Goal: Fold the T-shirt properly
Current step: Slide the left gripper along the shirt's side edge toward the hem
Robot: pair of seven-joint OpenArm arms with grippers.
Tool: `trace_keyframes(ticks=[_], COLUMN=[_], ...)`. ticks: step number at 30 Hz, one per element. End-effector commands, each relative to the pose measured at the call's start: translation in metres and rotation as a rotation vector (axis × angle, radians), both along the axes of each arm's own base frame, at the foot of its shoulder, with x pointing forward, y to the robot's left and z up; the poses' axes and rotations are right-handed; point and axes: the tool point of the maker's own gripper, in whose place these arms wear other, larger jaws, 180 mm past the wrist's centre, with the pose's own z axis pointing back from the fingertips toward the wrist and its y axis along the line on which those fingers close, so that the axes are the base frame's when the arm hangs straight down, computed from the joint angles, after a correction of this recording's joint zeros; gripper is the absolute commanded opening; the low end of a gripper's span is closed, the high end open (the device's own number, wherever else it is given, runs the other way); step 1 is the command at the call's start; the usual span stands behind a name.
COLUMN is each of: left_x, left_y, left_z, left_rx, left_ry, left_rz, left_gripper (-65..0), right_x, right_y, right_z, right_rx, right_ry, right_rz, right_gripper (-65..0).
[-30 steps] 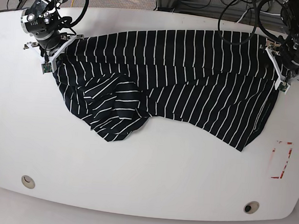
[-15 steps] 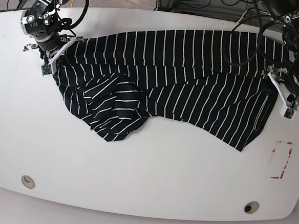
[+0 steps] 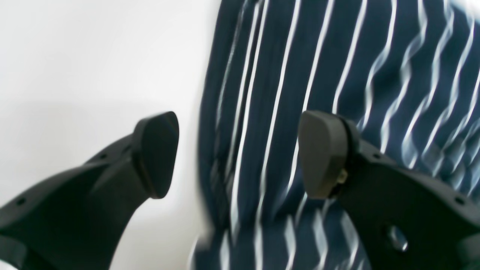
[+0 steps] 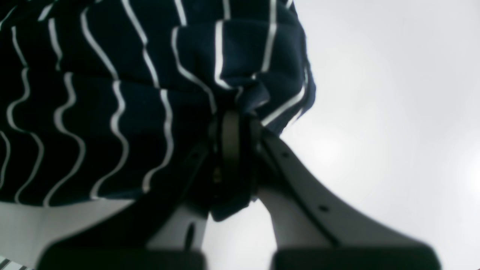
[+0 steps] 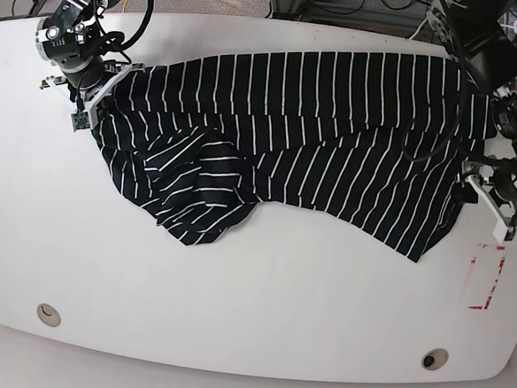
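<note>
The black T-shirt (image 5: pixel 316 136) with thin white stripes lies spread across the white table (image 5: pixel 277 302), with one sleeve bunched at its lower left. My right gripper (image 5: pixel 89 104) is at the shirt's upper left corner. In the right wrist view that right gripper (image 4: pixel 232 123) is shut on a gathered fold of the T-shirt (image 4: pixel 112 93). My left gripper (image 5: pixel 487 199) hovers at the shirt's right edge. In the left wrist view the left gripper (image 3: pixel 240 153) is open, one fingertip (image 3: pixel 155 150) over bare table, the other over the T-shirt (image 3: pixel 337 56), whose edge runs between them.
A red-outlined mark (image 5: pixel 488 277) sits on the table just below the left gripper. Two round holes (image 5: pixel 48 314) (image 5: pixel 434 358) lie near the front edge. Cables and stands crowd the floor behind the table's far edge.
The left arm has slid from the shirt's upper right corner down along its right edge toward the front, jaws open throughout. The right arm and the shirt have stayed put.
</note>
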Motion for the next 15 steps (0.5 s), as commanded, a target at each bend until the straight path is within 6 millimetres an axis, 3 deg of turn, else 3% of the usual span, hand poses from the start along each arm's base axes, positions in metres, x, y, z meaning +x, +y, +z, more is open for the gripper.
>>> trace_keyframes(ticks=[1,7,15], left_x=[0.024,0.051,0.057], left_y=[0.003,0.001,0.006], left_z=[0.007,-0.005,-0.035], left_rx=[-0.045,-0.093,-0.151], left_ry=[-0.057,-0.077,-0.02], left_rz=[0.016,0.026,0.069], left_gripper=[-19.7,-19.9,-19.9], right_x=[0.01,0.013,0.014], right_y=[-0.003,-0.003,-0.003], right_z=[0.012,0.014,0.015], right_rx=[-0.009,-0.01,-0.011], right_ry=[-0.053,-0.06,-0.065], right_rz=[-0.003,-0.003,-0.003], right_gripper=[-65.0,-65.0,-65.0])
